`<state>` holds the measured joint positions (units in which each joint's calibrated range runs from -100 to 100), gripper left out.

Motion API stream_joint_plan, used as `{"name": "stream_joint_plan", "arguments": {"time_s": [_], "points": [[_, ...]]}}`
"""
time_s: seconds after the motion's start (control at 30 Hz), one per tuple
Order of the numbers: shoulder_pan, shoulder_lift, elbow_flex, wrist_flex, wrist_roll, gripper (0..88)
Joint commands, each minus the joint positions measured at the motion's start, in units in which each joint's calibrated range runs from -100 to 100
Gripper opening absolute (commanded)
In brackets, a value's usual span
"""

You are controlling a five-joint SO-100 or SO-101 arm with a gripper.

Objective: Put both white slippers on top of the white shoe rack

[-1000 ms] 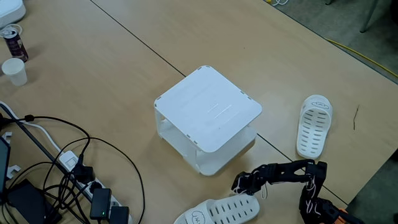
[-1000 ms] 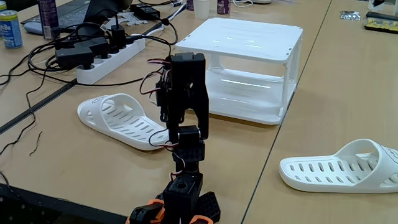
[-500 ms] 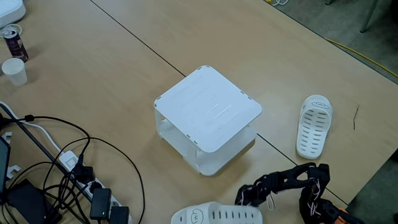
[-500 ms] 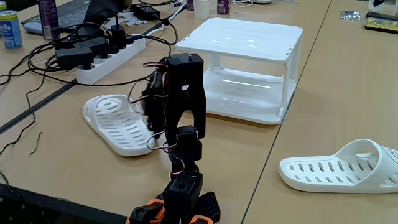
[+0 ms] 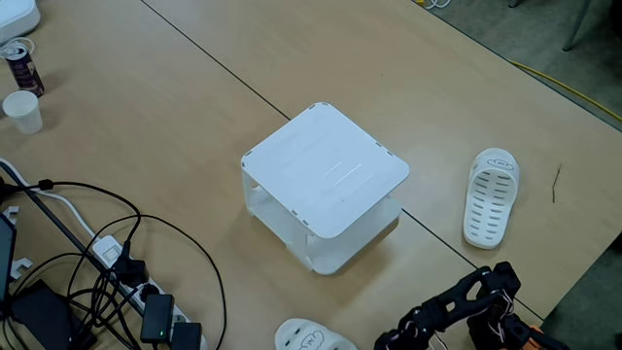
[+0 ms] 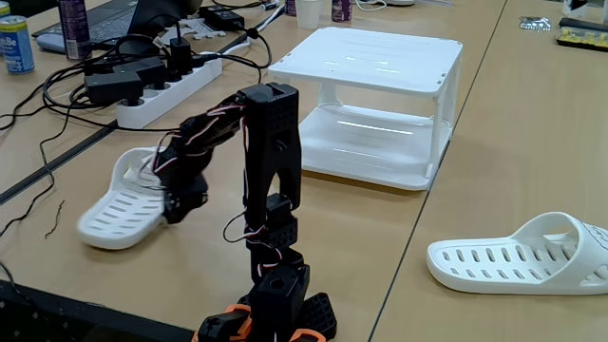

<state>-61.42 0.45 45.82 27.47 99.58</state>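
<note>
Two white slippers, one white shoe rack (image 5: pixel 326 180), one arm. Slipper one (image 6: pixel 119 204): in a fixed view it is at the hand (image 6: pixel 176 195), left of the arm's base, sole tilted with the heel end down toward the counter (image 5: pixel 146 117); the hand sits against the slipper's right edge, and whether its fingers are clamped on it or apart cannot be told because of blur. In the other fixed view the same slipper (image 5: pixel 313 337) shows at the bottom edge, strap drawing up, left of the hand (image 5: pixel 398 340). Slipper two (image 5: pixel 490 196): flat on the counter, well apart from the hand and to the right of the rack; in a fixed view it (image 6: pixel 518 256) lies sole up-facing at lower right. Rack: top panel bare, both slippers off it. Change from half a second earlier: slipper one has shifted further left and away from the rack, and the hand has swung left with it. Arm pose: upper link upright above the base, forearm reaching left and downward, cables looped along it.
</note>
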Motion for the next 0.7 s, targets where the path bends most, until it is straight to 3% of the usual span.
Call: {"name": "stream_joint_plan", "arguments": {"time_s": [0.0,0.33,0.67], "points": [[-5.11,-0.24,-6.26,-0.29,0.42,0.7],[-13.66,0.09,-15.1,-0.38,0.42,0.7],[-4.45,1.78,-37.39,-0.2,0.42,0.7]]}}
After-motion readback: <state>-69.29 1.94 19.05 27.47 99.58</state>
